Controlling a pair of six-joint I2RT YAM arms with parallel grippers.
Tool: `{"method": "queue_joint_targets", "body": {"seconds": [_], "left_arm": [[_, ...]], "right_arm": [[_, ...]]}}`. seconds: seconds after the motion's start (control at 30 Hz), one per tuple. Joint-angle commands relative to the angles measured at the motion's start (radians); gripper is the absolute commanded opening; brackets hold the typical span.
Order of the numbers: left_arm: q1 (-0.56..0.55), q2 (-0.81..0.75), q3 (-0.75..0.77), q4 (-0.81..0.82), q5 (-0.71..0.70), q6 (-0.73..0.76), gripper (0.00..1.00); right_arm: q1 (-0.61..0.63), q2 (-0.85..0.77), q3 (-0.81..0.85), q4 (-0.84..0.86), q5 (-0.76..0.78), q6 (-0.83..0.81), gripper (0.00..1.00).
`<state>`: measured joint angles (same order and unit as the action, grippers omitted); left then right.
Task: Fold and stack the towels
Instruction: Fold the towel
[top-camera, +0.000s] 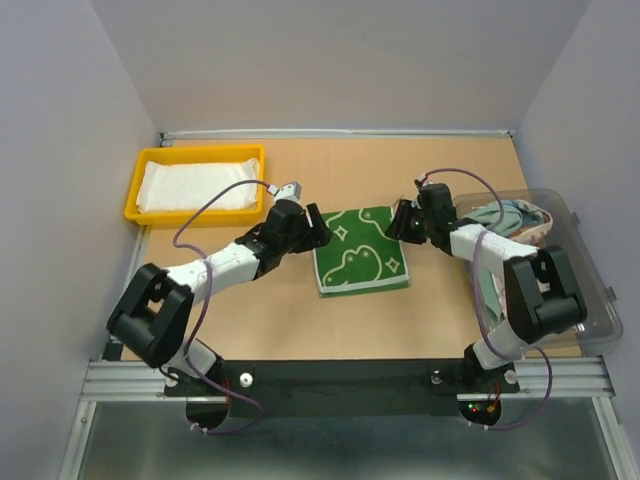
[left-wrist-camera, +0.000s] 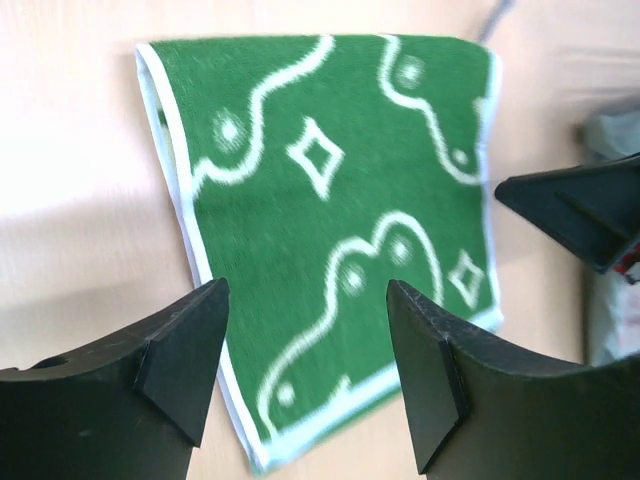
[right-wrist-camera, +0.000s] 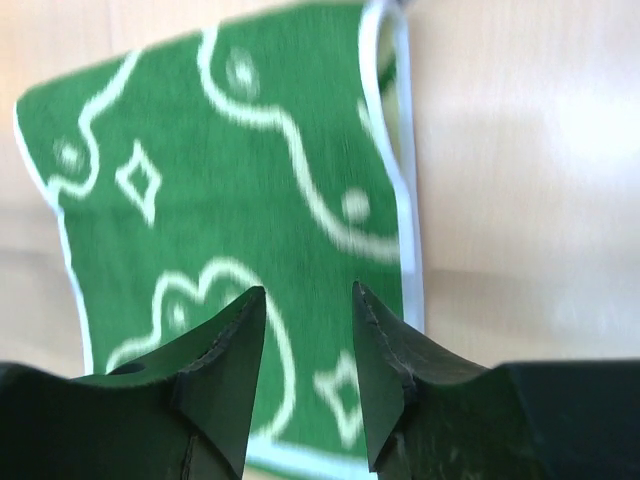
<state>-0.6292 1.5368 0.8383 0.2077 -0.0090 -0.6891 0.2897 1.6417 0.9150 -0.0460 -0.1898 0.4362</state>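
The left end effector hangs with its fingers spread wide and nothing between them, while the right end effector holds its fingers only narrowly parted, also gripping nothing. The folded green towel lies flat on the tabletop between the two, just ahead of and below each set of fingertips. A white towel rests in the yellow tray off to the left end effector's outer side, and bunched towels sit in the clear bin just behind the right end effector.
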Motion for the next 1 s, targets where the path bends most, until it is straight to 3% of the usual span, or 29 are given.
{"method": "queue_joint_targets", "body": {"seconds": [0.0, 0.1, 0.27, 0.57, 0.97], "left_arm": [[-0.036, -0.203, -0.096, -0.062, -0.049, -0.019, 0.75], [-0.076, -0.265, -0.215, -0.065, -0.037, -0.072, 0.75], [-0.130, -0.274, -0.274, -0.048, -0.045, -0.125, 0.70], [-0.181, -0.150, -0.235, -0.022, -0.045, -0.132, 0.50], [-0.188, -0.127, -0.223, -0.022, -0.043, -0.121, 0.50]], "right_arm": [[0.008, -0.202, -0.122, -0.070, 0.065, 0.061, 0.46], [0.008, -0.297, -0.217, -0.109, 0.101, 0.082, 0.48], [0.008, -0.332, -0.300, -0.120, 0.078, 0.102, 0.48], [0.009, -0.289, -0.303, -0.112, 0.064, 0.088, 0.43], [0.009, -0.281, -0.281, -0.110, -0.023, 0.070, 0.32]]}}
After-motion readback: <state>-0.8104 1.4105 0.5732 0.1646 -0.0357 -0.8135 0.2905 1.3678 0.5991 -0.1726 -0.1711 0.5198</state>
